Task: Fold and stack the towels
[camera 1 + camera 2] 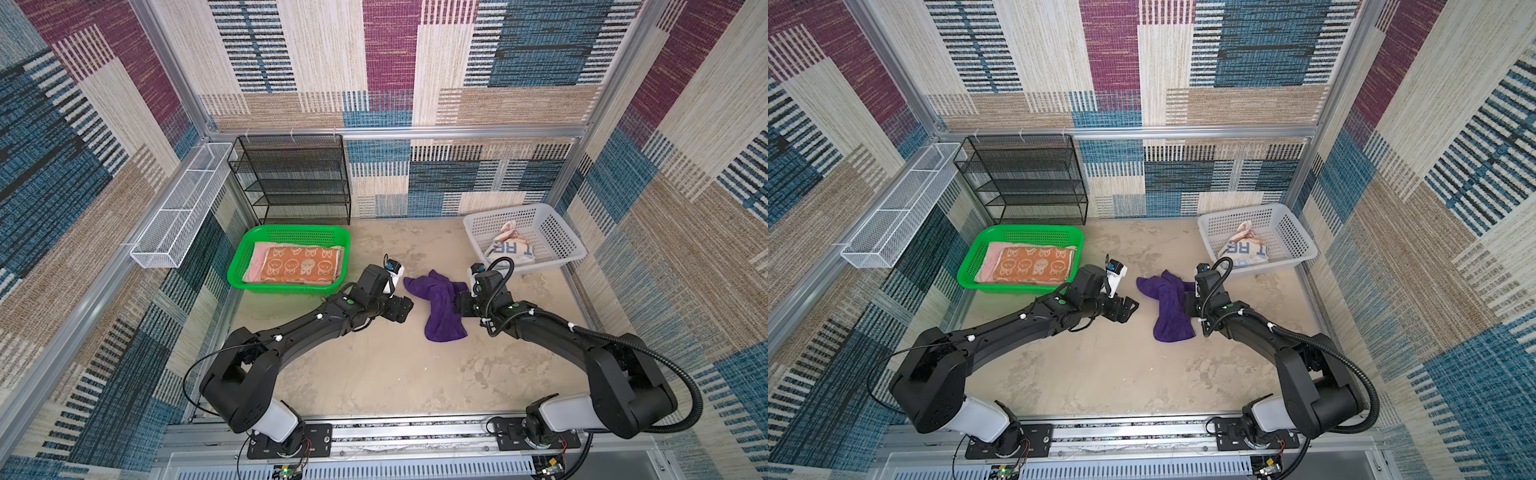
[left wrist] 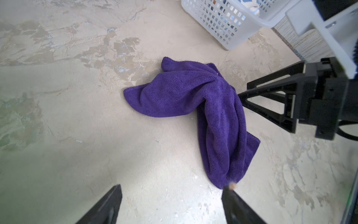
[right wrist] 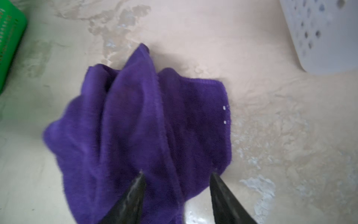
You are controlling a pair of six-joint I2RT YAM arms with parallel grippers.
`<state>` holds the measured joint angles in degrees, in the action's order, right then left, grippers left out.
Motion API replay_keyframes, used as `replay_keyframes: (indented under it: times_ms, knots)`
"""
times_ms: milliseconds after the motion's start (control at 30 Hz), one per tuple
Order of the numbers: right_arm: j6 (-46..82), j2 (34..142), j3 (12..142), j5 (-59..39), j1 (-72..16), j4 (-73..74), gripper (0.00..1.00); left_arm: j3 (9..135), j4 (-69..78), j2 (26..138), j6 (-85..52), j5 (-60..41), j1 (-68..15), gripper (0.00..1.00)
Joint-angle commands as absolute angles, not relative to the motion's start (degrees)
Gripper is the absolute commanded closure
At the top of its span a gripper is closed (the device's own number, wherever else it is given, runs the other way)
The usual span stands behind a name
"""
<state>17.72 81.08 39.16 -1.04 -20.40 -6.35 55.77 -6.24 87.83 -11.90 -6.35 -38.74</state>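
Closest in, at six o'clock in both top views, the left arm [image 1: 249,386] and right arm [image 1: 623,374] rise from a metal rail [image 1: 415,434] and reach toward twelve over the beige worktop [image 1: 374,374]. Between their tips, a little toward twelve from the worktop's middle, the purple towel [image 1: 438,309] lies crumpled and unfolded. One lobe runs toward ten o'clock and a longer one toward six.

The left pincer [image 1: 405,309] hangs at the towel's nine o'clock side. In the left wrist view its fingers [image 2: 108,205] are spread wide with bare worktop between them, and one tip appears close to the towel's end corner. The right pincer [image 3: 177,174] is at the towel's three o'clock edge, fingers spread with purple cloth showing between the tips. It pinches nothing I can make out, though that view is blurred.

At ten o'clock the green basket [image 1: 299,228] holds the orange towel [image 1: 297,266] with white faces, folded flat on the folded pink towel [image 1: 258,255]. At two o'clock the white basket [image 1: 555,232] holds the lettered towel [image 1: 509,251], bunched up. A black mesh rack [image 1: 295,178] stands at eleven, with a white wire tray [image 1: 178,208] on the wall beside it.
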Motion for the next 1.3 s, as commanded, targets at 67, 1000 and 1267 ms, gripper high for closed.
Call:
replay_keyframes:
  times_ms: [67, 1000, 1267]
  knots:
    - [16.3, 82.6, 37.5, -8.1, -19.4, 0.4, 0.52, 55.8, -7.3, 88.0, -11.5, -6.6, -38.9, 0.14]
    - [4.6, 75.0, 56.5, -13.4, -22.9, -12.3, 1.00, 52.5, -0.7, 79.6, -10.4, 0.7, -39.0, 0.01]
    - [6.2, 71.0, 47.5, -22.9, -26.5, -12.0, 1.00, 54.2, -2.0, 80.0, -9.1, 2.3, -38.9, 0.01]
